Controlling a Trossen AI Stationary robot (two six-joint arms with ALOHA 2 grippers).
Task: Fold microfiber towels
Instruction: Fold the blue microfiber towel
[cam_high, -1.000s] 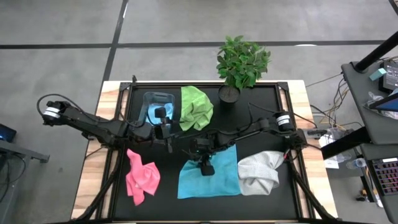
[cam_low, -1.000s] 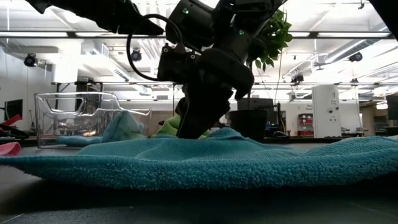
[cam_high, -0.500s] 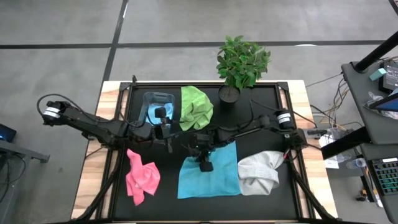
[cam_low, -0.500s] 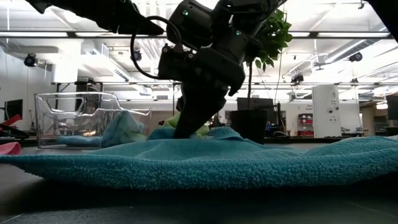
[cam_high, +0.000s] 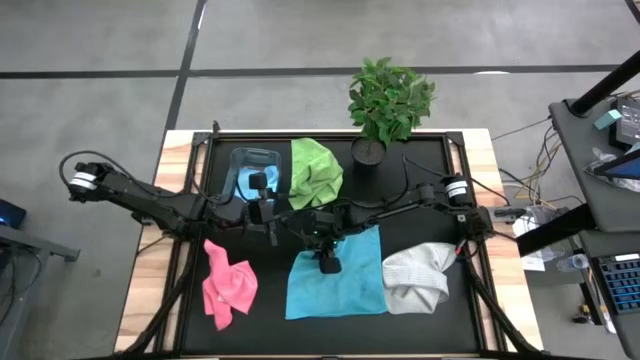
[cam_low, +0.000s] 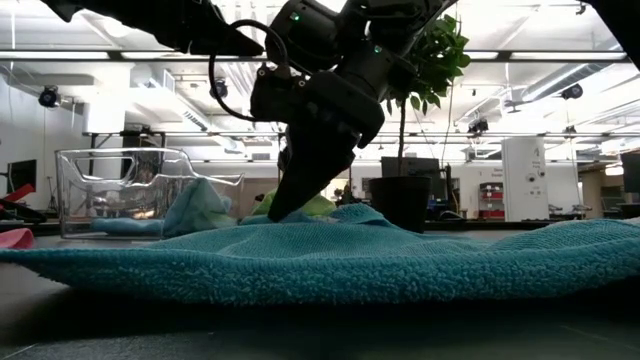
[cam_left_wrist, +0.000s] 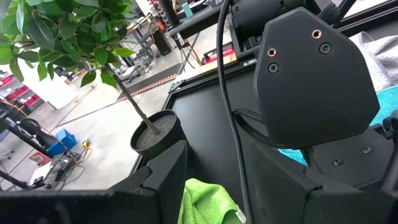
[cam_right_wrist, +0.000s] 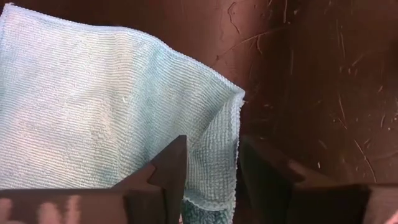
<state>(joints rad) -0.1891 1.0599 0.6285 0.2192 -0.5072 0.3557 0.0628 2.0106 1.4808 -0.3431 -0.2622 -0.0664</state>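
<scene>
**Observer:** Straddling the towel's edge, the right gripper (cam_right_wrist: 208, 165) sits low over the spread light blue towel (cam_high: 345, 278) at the middle of the black table (cam_high: 430, 165). Its two fingers (cam_right_wrist: 169, 163) stand apart, with a folded lip of the cloth between them. Not clamped; nothing is lifted.

**Recorder:** Contact?

**Observer:** From the low view the fingers come down to the top of the towel's hump, at its far edge. Whether they press it, I cannot tell.

**Recorder:** Left side?

**Observer:** The left gripper (cam_high: 268, 222) waits above the table, just beside the clear plastic bin (cam_high: 255, 170). Whether its fingers are parted or closed, I cannot tell.

**Recorder:** Other cloths?

**Observer:**
- Second light blue towel (cam_high: 244, 184): inside the bin, bunched.
- Lime green towel (cam_high: 314, 172): crumpled, just beside the bin, near the table's far edge.
- Pink towel (cam_high: 229, 284): crumpled, on the table's left side, apart from the spread blue one.
- Grey-white towel (cam_high: 418, 277): loosely heaped, touching the spread towel's right edge.

**Recorder:** Anything else?

**Observer:** A potted plant (cam_high: 388, 100) stands at the far edge, right of the green cloth; its pot (cam_left_wrist: 155, 132) shows in the left wrist view.
</scene>
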